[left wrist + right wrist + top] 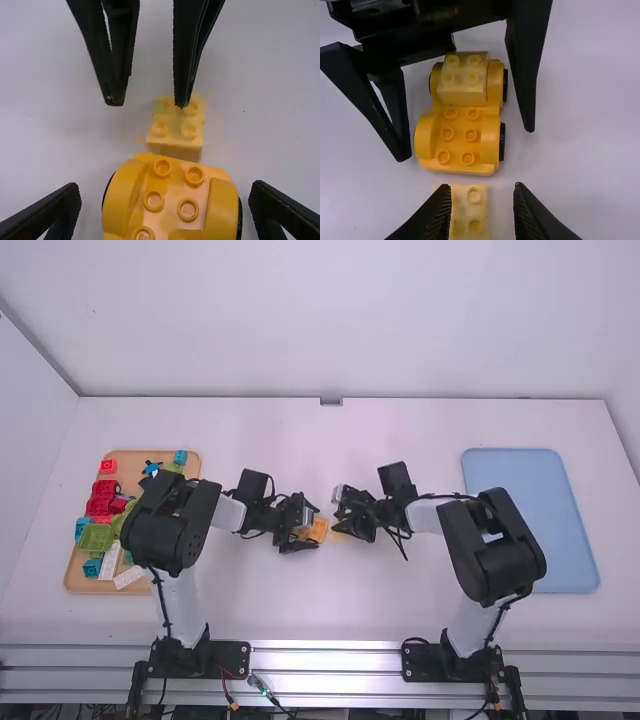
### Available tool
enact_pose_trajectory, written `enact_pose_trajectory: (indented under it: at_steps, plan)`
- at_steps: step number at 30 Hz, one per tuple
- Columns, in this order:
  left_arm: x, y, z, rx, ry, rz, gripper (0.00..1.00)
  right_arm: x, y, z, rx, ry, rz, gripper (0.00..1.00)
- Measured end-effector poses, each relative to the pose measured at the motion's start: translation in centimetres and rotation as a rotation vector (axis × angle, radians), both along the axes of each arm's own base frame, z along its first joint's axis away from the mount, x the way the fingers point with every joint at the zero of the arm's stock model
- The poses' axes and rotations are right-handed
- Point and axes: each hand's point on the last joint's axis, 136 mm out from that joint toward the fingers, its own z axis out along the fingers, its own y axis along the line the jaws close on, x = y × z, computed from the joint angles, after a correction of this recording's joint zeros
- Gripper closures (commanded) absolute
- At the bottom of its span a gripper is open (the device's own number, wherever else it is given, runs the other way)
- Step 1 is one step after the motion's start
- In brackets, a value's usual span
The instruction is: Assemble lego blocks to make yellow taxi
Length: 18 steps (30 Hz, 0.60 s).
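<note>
1 yellow wheeled car chassis [457, 135] lay between the fingers of the left claw [466, 143], which stood spread with a gap on either side. Its black wheels were on, and a yellow 2x2 mounted brick [462, 85] sat across its end nearer the left claw's body. The assembly looked partly done: 6 bare studs remained toward the right claw [148, 104], and a yellow 2x2 loose brick [176, 130] waited there, probably the next to be pressed on. That claw was spread too, 1 finger at the brick's edge and the other apart from it, so nothing was pinched.

The right wrist view gave the mounted brick's 4 studs; the left wrist view gave a green spot on the loose brick.

The high view added the surroundings: well out on the left claw's outer side, a tan tray [128, 468] of mixed red, green, blue and white pieces; beyond the right claw, a blue tray [530, 520].
</note>
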Motion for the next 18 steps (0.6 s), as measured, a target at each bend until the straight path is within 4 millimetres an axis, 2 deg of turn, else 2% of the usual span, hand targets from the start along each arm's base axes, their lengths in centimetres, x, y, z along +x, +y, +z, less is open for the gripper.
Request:
enact_pose_trajectory:
  at_steps: [5,6,10,18]
  plan:
    - [0.0,0.0,0.0,0.0,-0.001,0.0,0.17,0.1,0.0,0.1,0.002,-0.006,0.001,0.6]
    - [0.0,0.0,0.0,0.0,0.001,0.0,0.18,0.1,0.1,0.1,0.003,-0.007,0.001,0.55]
    - [-0.1,0.0,-0.1,0.002,0.006,0.001,0.15,-0.1,0.0,-0.1,-0.002,0.007,0.001,0.5]
    - [0.0,0.7,-1.1,0.062,0.043,0.041,0.09,-1.9,-1.1,-1.0,-0.042,0.064,0.038,0.45]
